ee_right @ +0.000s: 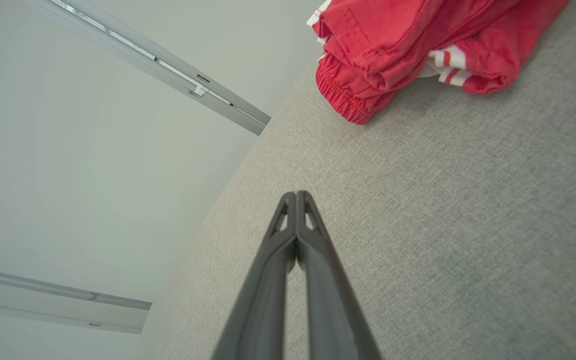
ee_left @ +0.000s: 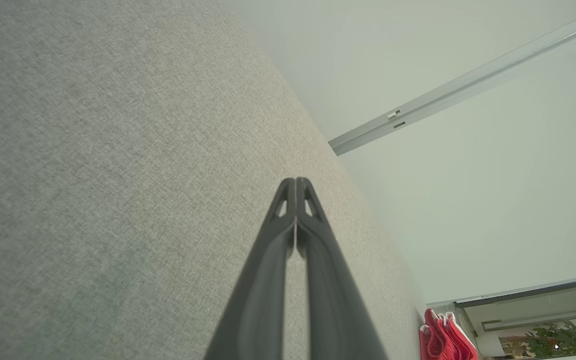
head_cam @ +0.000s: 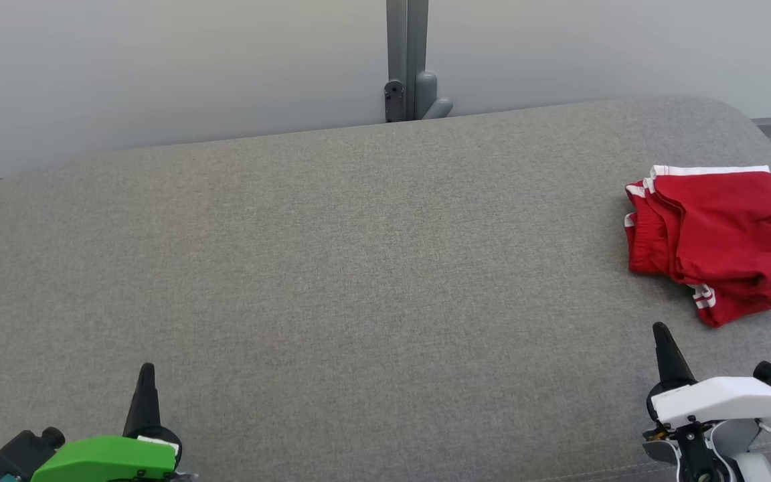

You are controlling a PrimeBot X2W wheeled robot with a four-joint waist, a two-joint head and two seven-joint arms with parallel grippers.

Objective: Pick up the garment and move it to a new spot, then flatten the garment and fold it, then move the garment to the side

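The garment (head_cam: 720,241) is a red pair of shorts with white stripes, lying folded and a little rumpled at the right edge of the grey fabric surface (head_cam: 332,268). It also appears at the top of the right wrist view as the garment (ee_right: 408,45) and small at the bottom right of the left wrist view as the garment (ee_left: 443,337). My right gripper (head_cam: 661,329) is shut and empty, just in front of the garment and apart from it. My left gripper (head_cam: 147,368) is shut and empty at the lower left, far from the garment. Both wrist views show tips pressed together: left gripper (ee_left: 295,181), right gripper (ee_right: 295,194).
A pale wall rises behind the surface, with a grey post and bracket (head_cam: 407,80) at the middle back. The surface's back edge is rounded at both corners. A potted plant (ee_left: 558,340) shows far off in the left wrist view.
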